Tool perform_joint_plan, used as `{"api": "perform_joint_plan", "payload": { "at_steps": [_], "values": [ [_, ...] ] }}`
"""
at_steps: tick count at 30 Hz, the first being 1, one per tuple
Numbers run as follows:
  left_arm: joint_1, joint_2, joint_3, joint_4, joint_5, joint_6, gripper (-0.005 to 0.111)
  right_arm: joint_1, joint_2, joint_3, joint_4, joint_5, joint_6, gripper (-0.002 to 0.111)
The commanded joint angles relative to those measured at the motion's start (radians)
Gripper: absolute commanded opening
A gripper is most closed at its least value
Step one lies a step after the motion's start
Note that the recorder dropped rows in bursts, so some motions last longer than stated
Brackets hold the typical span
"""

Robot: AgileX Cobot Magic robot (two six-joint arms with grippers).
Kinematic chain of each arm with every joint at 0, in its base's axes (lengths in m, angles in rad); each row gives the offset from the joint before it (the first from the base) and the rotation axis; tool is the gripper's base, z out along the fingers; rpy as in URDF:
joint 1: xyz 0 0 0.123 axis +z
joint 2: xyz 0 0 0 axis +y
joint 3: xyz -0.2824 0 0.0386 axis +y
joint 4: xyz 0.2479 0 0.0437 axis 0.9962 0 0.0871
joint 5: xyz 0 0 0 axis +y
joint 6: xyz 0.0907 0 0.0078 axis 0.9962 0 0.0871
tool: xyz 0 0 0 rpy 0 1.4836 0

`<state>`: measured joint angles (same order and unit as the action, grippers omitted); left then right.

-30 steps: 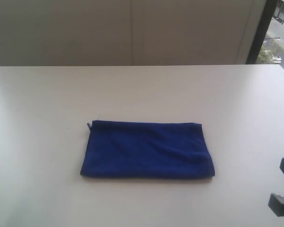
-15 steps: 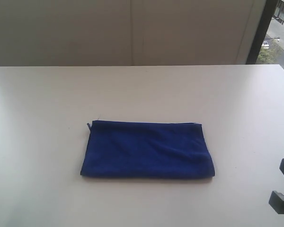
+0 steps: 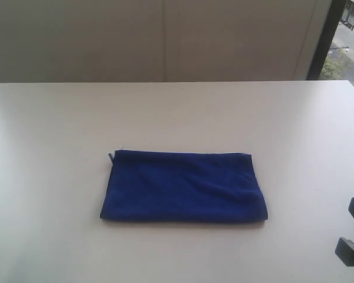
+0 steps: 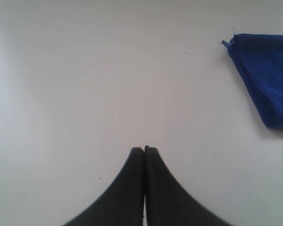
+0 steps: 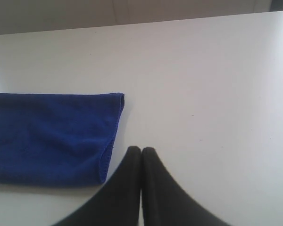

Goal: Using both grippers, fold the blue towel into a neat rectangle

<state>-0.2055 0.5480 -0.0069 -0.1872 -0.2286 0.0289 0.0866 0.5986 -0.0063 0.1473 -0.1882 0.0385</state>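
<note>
The blue towel [image 3: 183, 186] lies folded into a flat rectangle on the white table [image 3: 177, 112], a small tag sticking out at its far left corner. My right gripper [image 5: 141, 149] is shut and empty, hovering high over the table, well to the right of the towel. In the exterior view only a black part of the right arm [image 3: 353, 244] shows at the lower right edge. My left gripper [image 4: 144, 149] is shut with nothing in it, over bare table well clear of the towel's [image 4: 266, 75] left end. The left arm is outside the exterior view.
A pale wall [image 3: 165, 38] rises behind the table's far edge. A dark window frame [image 3: 324, 38] with a street outside stands at the back right.
The black part of the right arm at the lower right edge has hardly moved. The towel has not moved.
</note>
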Motion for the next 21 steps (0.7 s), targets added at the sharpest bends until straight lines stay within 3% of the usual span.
{"api": "perform_joint_plan", "payload": {
  "at_steps": [1, 4, 6, 8, 9, 21],
  "values": [
    [0.053, -0.163, 0.007, 0.003, 0.057, -0.004, 0.000, -0.007, 0.002, 0.006, -0.005, 0.000, 0.002, 0.000],
    [0.149, -0.405, 0.007, 0.003, 0.161, -0.002, 0.000, -0.007, 0.002, 0.006, -0.005, 0.000, 0.002, 0.000],
    [0.165, -0.527, 0.007, 0.003, 0.286, -0.002, 0.000, -0.007, 0.002, 0.006, -0.002, 0.000, 0.002, 0.000],
    [0.170, -0.548, 0.007, 0.003, 0.456, -0.002, 0.000, -0.007, 0.002, 0.006, -0.002, 0.002, 0.002, 0.000],
    [0.170, -0.548, 0.007, 0.003, 0.480, -0.002, 0.000, -0.007, -0.001, 0.006, -0.002, 0.000, 0.002, 0.000],
    [0.170, -0.548, 0.007, -0.011, 0.455, -0.007, 0.000, -0.007, -0.002, 0.006, -0.002, 0.000, 0.002, 0.000]
  ]
}}
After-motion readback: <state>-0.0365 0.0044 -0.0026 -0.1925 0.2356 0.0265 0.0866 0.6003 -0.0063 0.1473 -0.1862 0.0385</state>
